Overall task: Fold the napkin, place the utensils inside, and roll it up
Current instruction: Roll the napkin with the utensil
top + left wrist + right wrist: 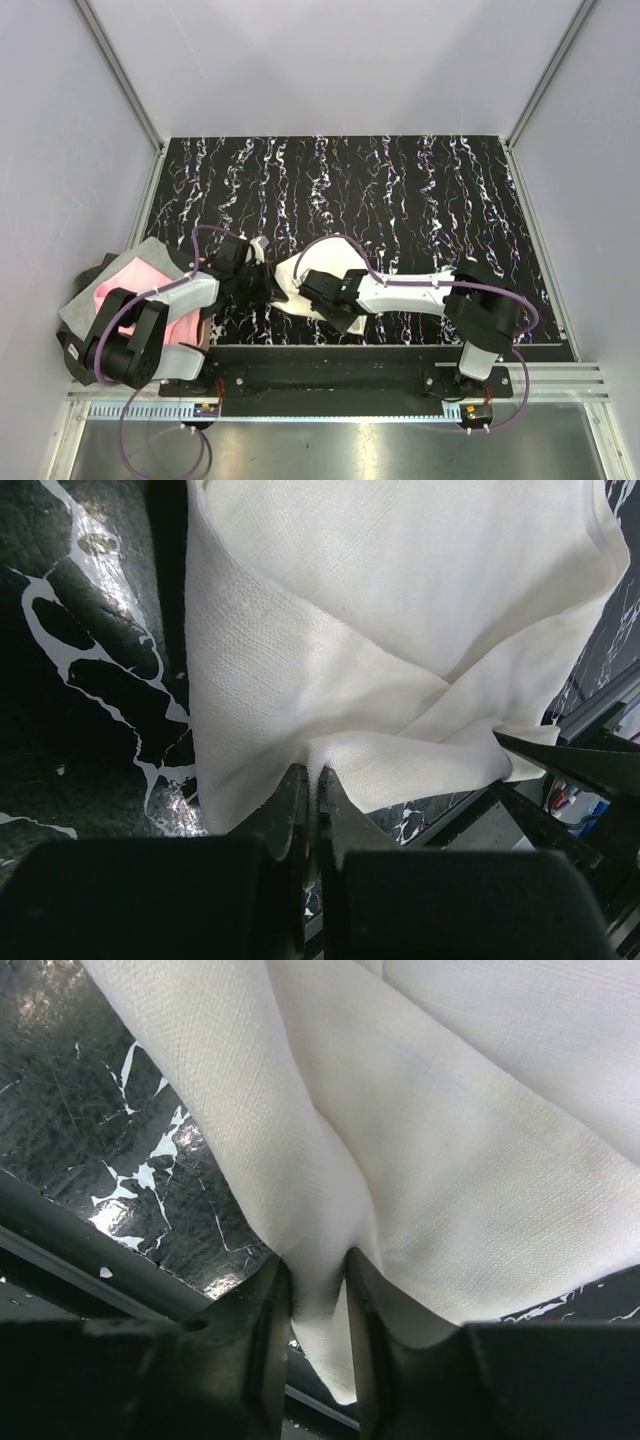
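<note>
The cream napkin (290,277) lies bunched near the table's front edge, between the two grippers. My left gripper (262,264) is at its left side, and in the left wrist view the left gripper (312,776) is shut on a thin pinch of the napkin (400,610). My right gripper (306,287) is at the cloth's right side. The right wrist view shows the right gripper (318,1272) with a thick fold of the napkin (480,1140) squeezed between both fingers, a tail hanging below. The utensils are out of view.
A pink and grey cloth (130,290) lies at the table's left edge under the left arm. The black marbled table top (400,200) stretches behind the grippers. A black rail (330,365) runs along the near edge.
</note>
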Available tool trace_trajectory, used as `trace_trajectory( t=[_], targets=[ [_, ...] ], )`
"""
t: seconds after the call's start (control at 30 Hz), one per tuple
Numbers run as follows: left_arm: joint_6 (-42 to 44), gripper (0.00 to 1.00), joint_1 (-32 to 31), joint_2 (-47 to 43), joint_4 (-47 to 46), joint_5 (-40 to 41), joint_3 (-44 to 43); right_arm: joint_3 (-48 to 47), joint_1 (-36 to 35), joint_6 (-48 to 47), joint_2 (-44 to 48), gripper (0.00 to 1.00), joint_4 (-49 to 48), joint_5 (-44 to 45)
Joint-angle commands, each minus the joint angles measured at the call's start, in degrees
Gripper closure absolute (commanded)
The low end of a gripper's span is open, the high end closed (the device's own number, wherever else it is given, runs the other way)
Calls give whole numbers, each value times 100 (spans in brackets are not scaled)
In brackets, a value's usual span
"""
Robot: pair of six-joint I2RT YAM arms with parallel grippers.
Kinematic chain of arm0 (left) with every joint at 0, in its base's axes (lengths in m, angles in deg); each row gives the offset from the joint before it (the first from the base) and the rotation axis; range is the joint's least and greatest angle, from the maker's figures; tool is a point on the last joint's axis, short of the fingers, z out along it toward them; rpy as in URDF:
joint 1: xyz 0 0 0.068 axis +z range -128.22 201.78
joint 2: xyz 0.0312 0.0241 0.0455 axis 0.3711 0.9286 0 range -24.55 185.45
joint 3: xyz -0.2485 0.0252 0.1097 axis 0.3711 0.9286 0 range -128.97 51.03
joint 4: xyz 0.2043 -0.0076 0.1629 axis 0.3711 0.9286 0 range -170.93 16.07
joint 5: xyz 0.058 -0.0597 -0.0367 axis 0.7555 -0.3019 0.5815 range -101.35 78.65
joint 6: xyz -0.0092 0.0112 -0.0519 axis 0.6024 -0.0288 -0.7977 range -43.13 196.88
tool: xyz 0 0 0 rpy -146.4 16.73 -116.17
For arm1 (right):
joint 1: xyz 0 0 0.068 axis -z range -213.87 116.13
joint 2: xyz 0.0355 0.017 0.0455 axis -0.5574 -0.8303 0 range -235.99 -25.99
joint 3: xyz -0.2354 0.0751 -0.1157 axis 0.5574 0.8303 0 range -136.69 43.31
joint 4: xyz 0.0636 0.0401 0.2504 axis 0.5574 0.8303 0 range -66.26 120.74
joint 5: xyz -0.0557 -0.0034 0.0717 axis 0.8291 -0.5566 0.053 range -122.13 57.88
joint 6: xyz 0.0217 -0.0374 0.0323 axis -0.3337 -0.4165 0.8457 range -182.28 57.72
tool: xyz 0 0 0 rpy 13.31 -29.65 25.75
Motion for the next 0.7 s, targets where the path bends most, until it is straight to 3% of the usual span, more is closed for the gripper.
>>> trace_trajectory(
  t=[0.0,0.23,0.67],
  targets=[
    [157,100,43,0,119,16,-233,-199,-36,-55,-326,75,284,-695],
    [377,90,35,-70,435,385,-567,-420,455,-601,-309,85,487,-2927],
    [658,93,43,413,602,737,-971,-499,2108,-1567,-1080,87,382,-6233]
  ],
)
